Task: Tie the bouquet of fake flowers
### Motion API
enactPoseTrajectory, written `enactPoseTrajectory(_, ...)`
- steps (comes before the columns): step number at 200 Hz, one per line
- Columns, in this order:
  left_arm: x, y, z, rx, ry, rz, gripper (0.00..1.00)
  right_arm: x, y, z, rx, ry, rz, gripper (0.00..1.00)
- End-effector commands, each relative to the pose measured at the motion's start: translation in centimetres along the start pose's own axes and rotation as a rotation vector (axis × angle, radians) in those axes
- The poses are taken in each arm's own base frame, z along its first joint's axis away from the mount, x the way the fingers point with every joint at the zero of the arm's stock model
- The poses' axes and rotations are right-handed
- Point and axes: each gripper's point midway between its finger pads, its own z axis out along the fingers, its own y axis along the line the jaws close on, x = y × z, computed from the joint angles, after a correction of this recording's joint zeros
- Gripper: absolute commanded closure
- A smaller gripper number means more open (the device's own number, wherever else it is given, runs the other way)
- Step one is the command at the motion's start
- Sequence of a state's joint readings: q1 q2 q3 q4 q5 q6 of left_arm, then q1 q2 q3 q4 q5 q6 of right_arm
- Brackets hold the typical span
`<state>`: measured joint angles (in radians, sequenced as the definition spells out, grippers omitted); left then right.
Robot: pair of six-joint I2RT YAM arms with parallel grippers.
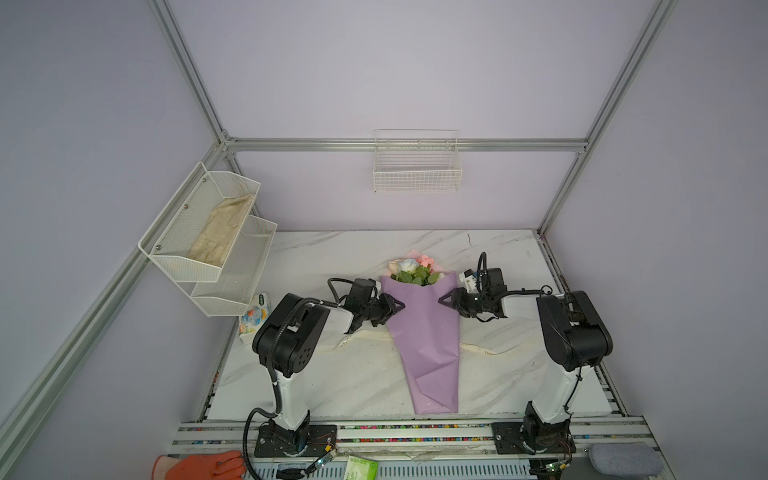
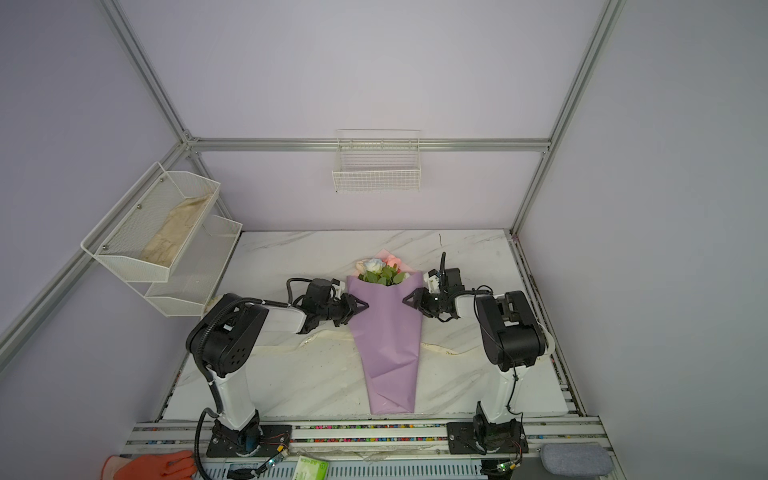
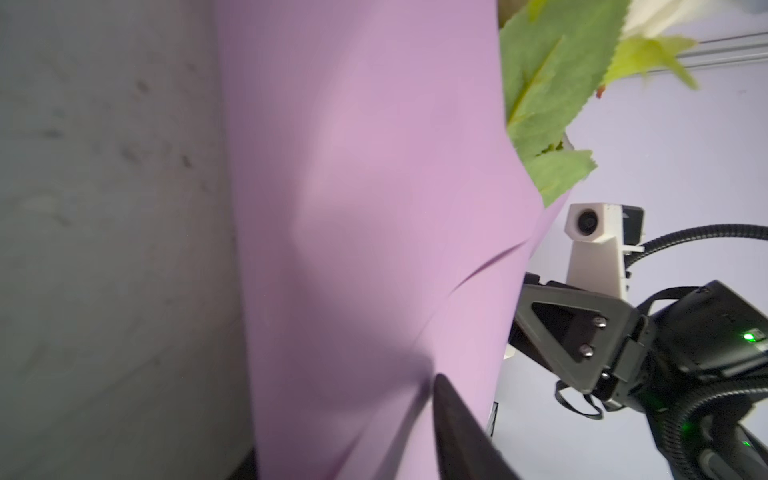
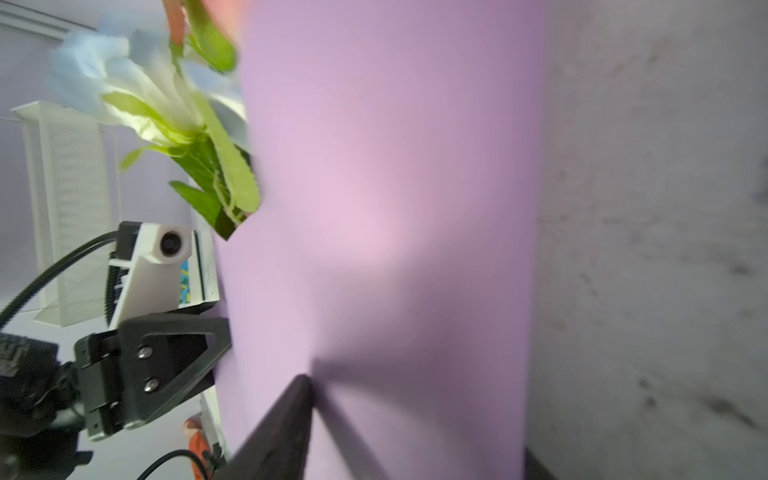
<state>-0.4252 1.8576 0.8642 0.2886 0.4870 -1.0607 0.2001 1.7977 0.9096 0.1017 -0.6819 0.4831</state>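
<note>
On the desk [image 1: 340, 382], the bouquet of fake flowers [image 1: 422, 332] runs front edge to back, between left gripper [image 1: 400, 307] and right gripper [image 1: 442, 300], equally near, jaws part-open astride its sides, gripping nothing.

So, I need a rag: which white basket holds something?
The left rack's upper tier: a beige cloth lies in it; its lower tier and the back wire basket look empty.
</note>
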Motion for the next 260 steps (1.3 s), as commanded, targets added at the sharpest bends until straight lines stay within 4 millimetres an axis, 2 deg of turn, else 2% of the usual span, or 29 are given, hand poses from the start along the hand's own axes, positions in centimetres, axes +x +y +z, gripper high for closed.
enactPoseTrajectory(1, -1.7, -1.9, -1.9, -0.033, -0.054, 0.073, 0.41, -1.3, -0.5, -2.7, 0.126, -0.068, 0.000, 0.33)
enactPoseTrajectory(25, -1.6, -1.2, -3.7, -0.098, -0.078, 0.087, 0.29, -2.0, -0.3, -5.0, 0.184, -0.128, 0.012, 0.28)
enactPoseTrajectory(48, -1.4, -0.9, -5.3, -0.132, -0.085, 0.107, 0.24, -2.2, 0.4, -6.9, 0.212, -0.171, -0.002, 0.27)
enactPoseTrajectory(70, -1.1, -1.2, -7.1, -0.150, -0.105, 0.133, 0.21, -2.3, 1.6, -8.8, 0.217, -0.210, -0.050, 0.27)
enactPoseTrajectory(82, -1.0, -1.1, -8.5, -0.188, -0.120, 0.147, 0.20, -1.9, 3.3, -9.5, 0.157, -0.216, -0.075, 0.28)
enactPoseTrajectory(90, -1.0, -1.1, -9.7, -0.216, -0.143, 0.167, 0.20, -1.3, 3.9, -9.8, 0.128, -0.200, -0.092, 0.28)
enactPoseTrajectory(95, -0.8, -0.6, -10.6, -0.254, -0.152, 0.168, 0.20, -0.8, 3.9, -9.7, 0.128, -0.187, -0.097, 0.28)
enactPoseTrajectory(98, -0.7, 0.1, -11.0, -0.290, -0.152, 0.162, 0.20, -0.7, 4.5, -10.3, 0.119, -0.198, -0.113, 0.29)
enactPoseTrajectory(103, -0.9, -0.2, -12.8, -0.314, -0.192, 0.163, 0.21, -0.4, 4.8, -10.6, 0.123, -0.198, -0.128, 0.29)
enactPoseTrajectory(122, 0.0, 3.5, -17.3, -0.496, -0.240, 0.095, 0.22, 0.8, 6.8, -11.3, 0.130, -0.199, -0.204, 0.33)
enactPoseTrajectory(138, 1.0, 7.1, -20.4, -0.579, -0.268, -0.013, 0.22, 2.0, 9.4, -10.9, 0.120, -0.190, -0.275, 0.36)
enactPoseTrajectory(157, 2.0, 12.0, -23.8, -0.671, -0.325, -0.161, 0.19, 3.6, 12.9, -9.1, 0.093, -0.156, -0.360, 0.39)
enactPoseTrajectory(165, 2.2, 13.5, -25.2, -0.697, -0.357, -0.214, 0.19, 4.3, 13.9, -8.1, 0.107, -0.144, -0.392, 0.40)
enactPoseTrajectory(174, 2.3, 15.0, -26.7, -0.733, -0.393, -0.269, 0.13, 5.0, 15.1, -7.2, 0.113, -0.133, -0.431, 0.41)
enactPoseTrajectory(182, 2.3, 16.1, -27.9, -0.762, -0.427, -0.308, 0.11, 5.6, 16.2, -6.4, 0.111, -0.124, -0.469, 0.42)
enactPoseTrajectory(188, 2.1, 16.4, -28.6, -0.777, -0.453, -0.320, 0.08, 5.8, 17.1, -6.2, 0.109, -0.130, -0.492, 0.42)
enactPoseTrajectory(195, 1.6, 16.5, -29.3, -0.788, -0.478, -0.327, 0.06, 6.2, 17.3, -5.1, 0.120, -0.110, -0.503, 0.42)
enactPoseTrajectory(219, 0.2, 16.6, -31.5, -0.858, -0.520, -0.379, 0.04, 6.6, 18.9, -4.0, 0.106, -0.099, -0.551, 0.42)
enactPoseTrajectory(260, -0.5, 18.6, -32.8, -1.021, -0.488, -0.458, 0.06, 5.8, 19.5, -3.4, 0.121, -0.119, -0.583, 0.41)
